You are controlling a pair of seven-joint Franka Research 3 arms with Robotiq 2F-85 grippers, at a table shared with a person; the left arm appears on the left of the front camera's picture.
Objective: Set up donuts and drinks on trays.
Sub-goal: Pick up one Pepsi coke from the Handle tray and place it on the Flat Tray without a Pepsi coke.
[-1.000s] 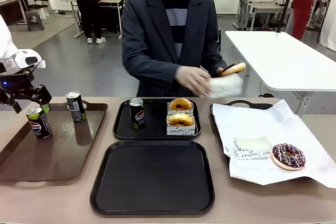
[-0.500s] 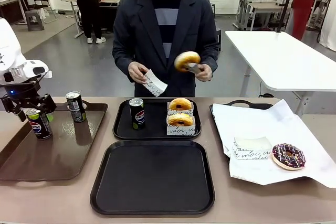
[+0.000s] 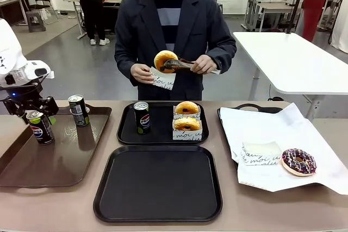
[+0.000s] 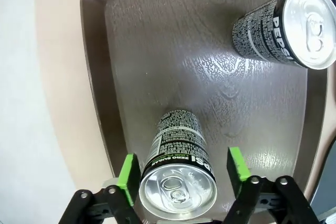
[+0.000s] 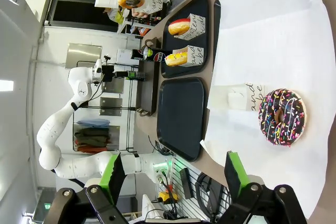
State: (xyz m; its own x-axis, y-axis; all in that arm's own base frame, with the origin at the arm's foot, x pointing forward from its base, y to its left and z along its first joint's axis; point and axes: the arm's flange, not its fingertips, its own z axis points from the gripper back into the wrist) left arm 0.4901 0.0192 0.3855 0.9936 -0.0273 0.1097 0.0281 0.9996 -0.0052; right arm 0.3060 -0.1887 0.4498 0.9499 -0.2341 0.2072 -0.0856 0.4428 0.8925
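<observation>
At the left end of the tabletop (image 3: 54, 210), my left end effector (image 3: 37, 113) is closing over a long brown plastic tray (image 3: 60, 161). Its green pads (image 4: 128, 174) stand either side of a slim black Pepsi can (image 3: 41, 127) without clamping it, and a gap shows at one pad. A second black Pepsi can (image 3: 79, 110) stands upright near it, toward the tray's far edge.

In the middle, the far black square plastic tray (image 3: 126, 134) carries a third black can (image 3: 142, 117). Beside that can is a golden ring donut in a printed white paper sleeve (image 3: 187, 107), with another sleeved donut (image 3: 187, 124) just in front. A matching near black tray (image 3: 157, 183) lies closer to me.

Beyond them a person's hand (image 3: 202, 64) holds a glazed donut (image 3: 163, 57) in tongs (image 3: 176, 64) against a white sleeve (image 3: 163, 79) held in the other hand (image 3: 142, 73).

To the right, a white paper sheet (image 3: 272, 129) bears a chocolate-iced sprinkled donut (image 3: 298, 161), with a flat printed sleeve (image 3: 261, 153) just beside it. My right end effector (image 5: 173, 174) is released, fingers wide apart off to the side of that paper.
</observation>
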